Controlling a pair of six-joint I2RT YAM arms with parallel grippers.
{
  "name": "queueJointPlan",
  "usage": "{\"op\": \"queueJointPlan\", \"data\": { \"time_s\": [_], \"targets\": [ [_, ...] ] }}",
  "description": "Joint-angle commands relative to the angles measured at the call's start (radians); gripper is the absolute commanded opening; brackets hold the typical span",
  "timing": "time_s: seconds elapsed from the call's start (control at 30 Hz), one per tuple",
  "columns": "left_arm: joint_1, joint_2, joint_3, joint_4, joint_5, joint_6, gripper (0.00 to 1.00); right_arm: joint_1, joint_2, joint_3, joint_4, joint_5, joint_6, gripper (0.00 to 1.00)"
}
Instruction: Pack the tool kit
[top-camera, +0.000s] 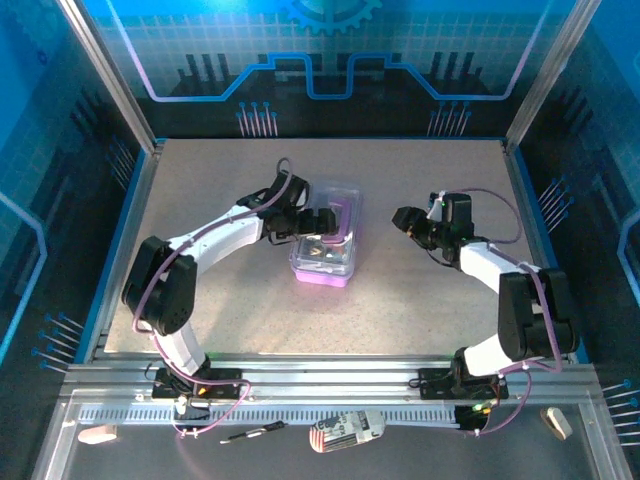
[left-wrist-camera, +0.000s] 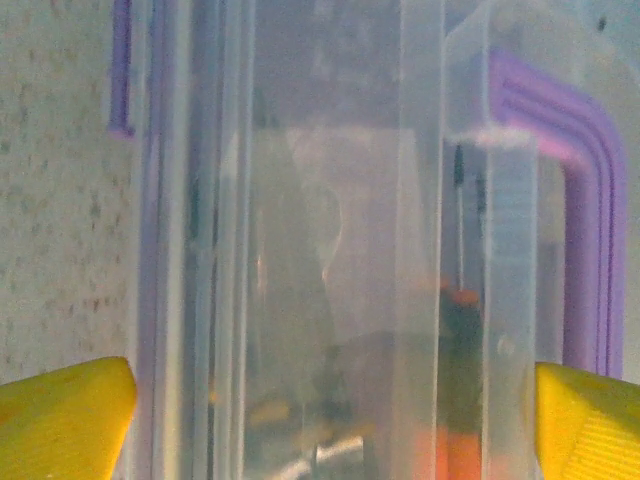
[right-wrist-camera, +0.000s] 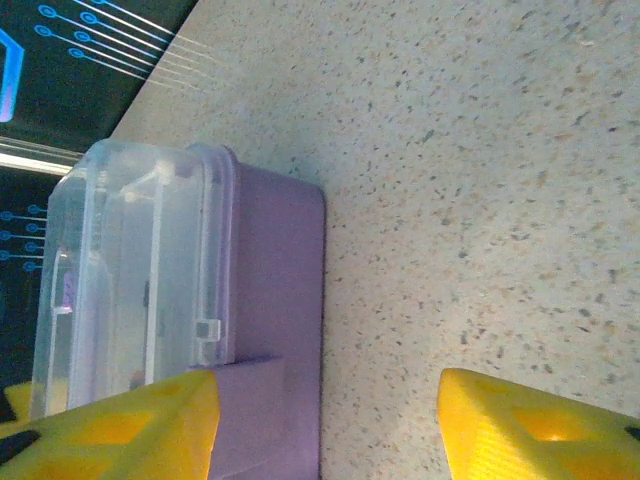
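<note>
The tool kit (top-camera: 322, 268), a small box with a clear lid and purple base, lies mid-table. My left gripper (top-camera: 318, 222) hovers over its far half, open. In the left wrist view the clear lid (left-wrist-camera: 340, 200) is very close, and the yellow fingertips (left-wrist-camera: 65, 415) stand wide apart on either side of it. A purple handle (left-wrist-camera: 590, 200) and a black-and-orange screwdriver (left-wrist-camera: 460, 400) show through the plastic. My right gripper (top-camera: 402, 218) is open to the right of the box, apart from it. Its wrist view shows the kit's purple side (right-wrist-camera: 275, 290) beside its left finger (right-wrist-camera: 130, 425).
Blue enclosure walls ring the speckled table (top-camera: 430, 300). On the dark surface in front of the metal rail lie a thin black tool (top-camera: 255, 433), a crumpled packet (top-camera: 345, 430) and two pale pieces (top-camera: 97, 434) (top-camera: 556, 422).
</note>
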Motion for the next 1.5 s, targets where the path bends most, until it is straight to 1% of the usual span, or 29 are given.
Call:
{"op": "queueJointPlan", "data": {
  "time_s": [0.0, 0.13, 0.17, 0.3, 0.47, 0.57, 0.63, 0.67, 0.7, 0.77, 0.8, 0.87, 0.9, 0.97, 1.03, 1.1, 1.17, 1.23, 1.33, 1.4, 1.47],
  "targets": [
    [-0.008, -0.05, 0.022, -0.145, 0.095, -0.014, 0.99, -0.008, -0.045, -0.019, -0.063, 0.024, -0.046, 0.62],
    [-0.009, -0.085, 0.019, -0.097, 0.185, -0.023, 0.99, -0.012, -0.087, -0.039, -0.071, 0.028, -0.06, 0.64],
    [-0.007, -0.092, 0.03, -0.116, 0.177, -0.002, 0.99, -0.016, -0.097, -0.039, -0.083, 0.028, -0.066, 0.64],
    [-0.004, -0.129, 0.084, -0.236, 0.032, 0.067, 0.99, -0.044, -0.154, -0.051, -0.13, 0.036, -0.09, 0.67],
    [-0.002, -0.247, 0.074, -0.251, -0.075, 0.105, 0.99, -0.067, -0.262, -0.065, -0.163, 0.067, -0.115, 0.73],
    [-0.002, -0.335, 0.033, -0.205, -0.121, 0.124, 0.99, -0.063, -0.334, -0.054, -0.184, 0.073, -0.141, 0.8],
    [-0.005, -0.402, -0.011, -0.157, -0.157, 0.139, 0.99, -0.052, -0.393, -0.052, -0.191, 0.107, -0.159, 0.84],
    [-0.007, -0.443, -0.038, -0.124, -0.17, 0.152, 0.99, -0.044, -0.425, -0.054, -0.19, 0.138, -0.171, 0.95],
    [-0.006, -0.478, -0.064, -0.099, -0.17, 0.167, 0.99, -0.041, -0.451, -0.056, -0.192, 0.171, -0.183, 1.0],
    [-0.008, -0.558, -0.129, -0.029, -0.176, 0.197, 0.99, -0.037, -0.509, -0.067, -0.19, 0.272, -0.192, 1.0],
    [-0.009, -0.59, -0.164, 0.007, -0.199, 0.182, 0.99, -0.033, -0.532, -0.079, -0.179, 0.311, -0.184, 1.0],
    [-0.01, -0.654, -0.271, 0.118, -0.285, 0.141, 0.99, -0.024, -0.577, -0.133, -0.1, 0.427, -0.156, 1.0],
    [-0.01, -0.674, -0.313, 0.157, -0.325, 0.138, 0.99, -0.018, -0.588, -0.168, -0.042, 0.468, -0.168, 1.0],
    [-0.01, -0.69, -0.381, 0.202, -0.481, 0.143, 0.99, -0.017, -0.602, -0.243, 0.1, 0.507, -0.235, 1.0],
    [-0.008, -0.689, -0.413, 0.205, -0.595, 0.171, 0.99, -0.016, -0.61, -0.315, 0.226, 0.529, -0.296, 1.0],
    [0.001, -0.689, -0.43, 0.215, -0.604, 0.259, 0.99, -0.015, -0.609, -0.391, 0.375, 0.509, -0.373, 1.0],
    [0.006, -0.695, -0.463, 0.272, -0.585, 0.381, 0.99, -0.016, -0.589, -0.454, 0.523, 0.456, -0.464, 1.0],
    [0.022, -0.7, -0.512, 0.348, -0.607, 0.409, 0.99, -0.015, -0.558, -0.479, 0.606, 0.421, -0.514, 1.0],
    [0.085, -0.71, -0.598, 0.488, -0.582, 0.4, 0.99, -0.017, -0.503, -0.457, 0.599, 0.371, -0.533, 1.0],
    [0.122, -0.709, -0.66, 0.599, -0.61, 0.406, 0.99, -0.018, -0.489, -0.444, 0.561, 0.352, -0.54, 1.0],
    [0.145, -0.701, -0.736, 0.728, -0.658, 0.441, 0.99, -0.019, -0.495, -0.441, 0.527, 0.336, -0.579, 1.0]
  ]
}}
